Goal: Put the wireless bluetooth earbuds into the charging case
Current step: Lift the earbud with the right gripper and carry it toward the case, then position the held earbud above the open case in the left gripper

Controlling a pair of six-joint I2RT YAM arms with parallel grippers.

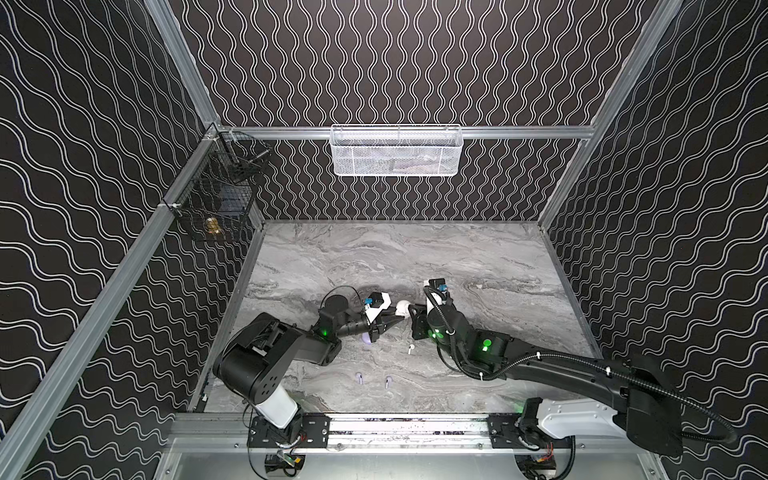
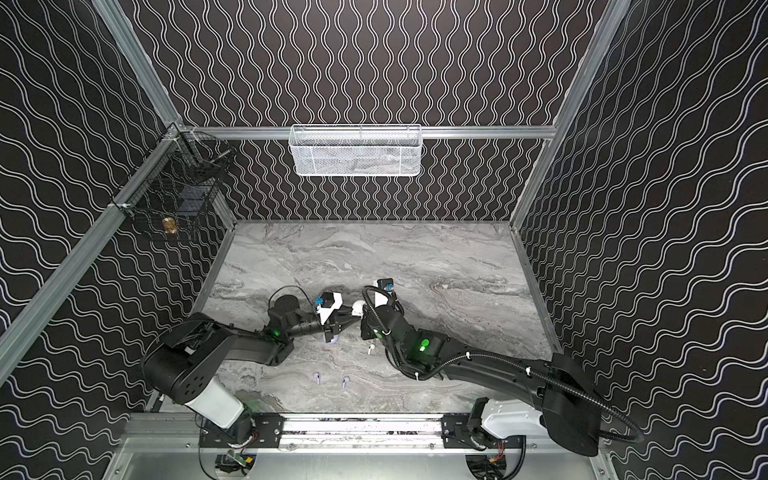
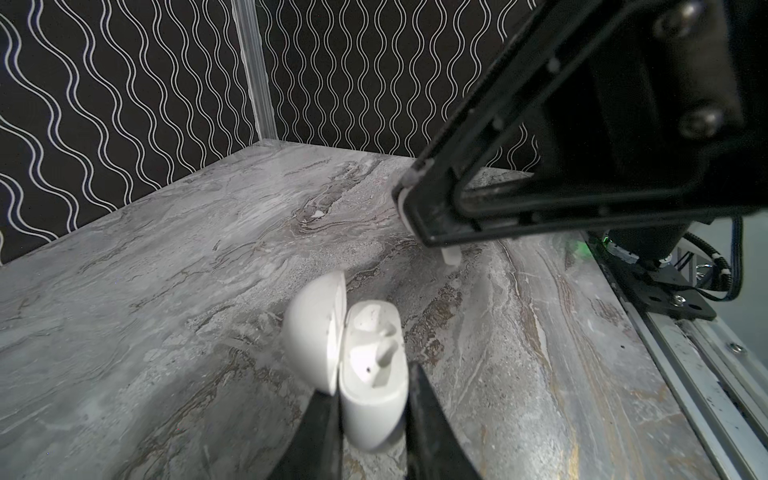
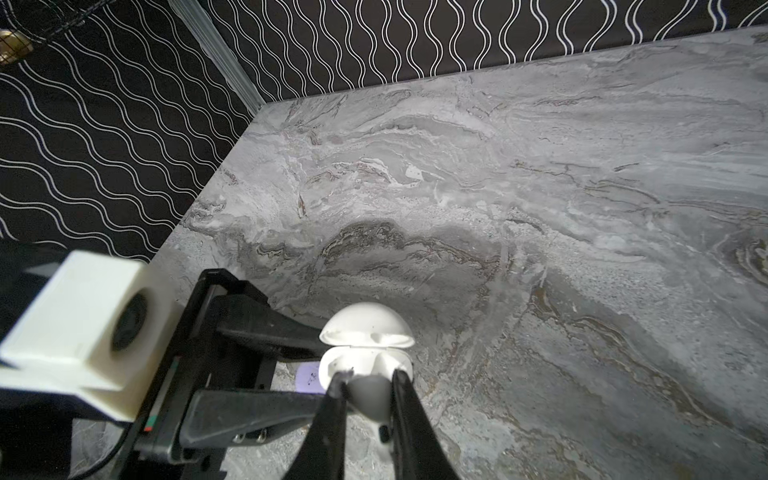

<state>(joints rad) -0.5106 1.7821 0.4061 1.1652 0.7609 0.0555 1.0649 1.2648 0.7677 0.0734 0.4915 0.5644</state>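
Left fingers (image 3: 432,428) are clamped tight on the lower body of the charging case (image 3: 374,386). It's white, with the lid flipped up and the sockets showing. Right fingers (image 4: 409,419) are pinched onto a white earbud (image 4: 370,395), the bud squeezed between the tips and the stem poking out below. It hangs a little above the case's open mouth, not touching it. On the surface (image 1: 478,257), a second white earbud (image 1: 410,349) lies near the right arm. One lavender earbud (image 1: 359,378) and another lavender earbud (image 1: 387,381) lie side by side toward the front rail, and a lavender case (image 1: 368,338) peeks out under the left wrist.
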